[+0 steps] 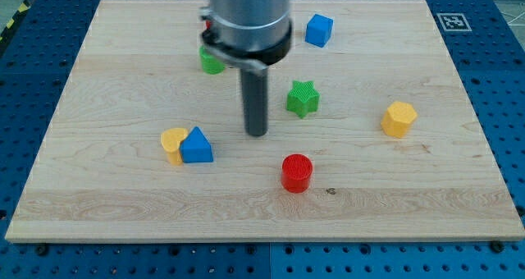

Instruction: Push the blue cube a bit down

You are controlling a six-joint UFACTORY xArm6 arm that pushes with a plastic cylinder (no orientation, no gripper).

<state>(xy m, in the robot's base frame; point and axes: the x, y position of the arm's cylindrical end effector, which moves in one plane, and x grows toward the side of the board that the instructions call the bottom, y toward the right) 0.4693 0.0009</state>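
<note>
Sitting slightly turned near the view's top, the blue cube [319, 29] lies well apart from my fingerless tip [257, 134].

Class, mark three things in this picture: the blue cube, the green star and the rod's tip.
blue cube [319, 29]: camera view, middle of its visible faces.
green star [303, 98]: camera view, centre of its top.
my tip [257, 134]: camera view, the rod's very end.

wood board [98, 189] | blue cube [319, 29] | green star [303, 98] | yel hexagon [399, 118] | red cyl [296, 172] | blue triangle [197, 146] touching yel heart [171, 141] | green blk [211, 62]
</note>
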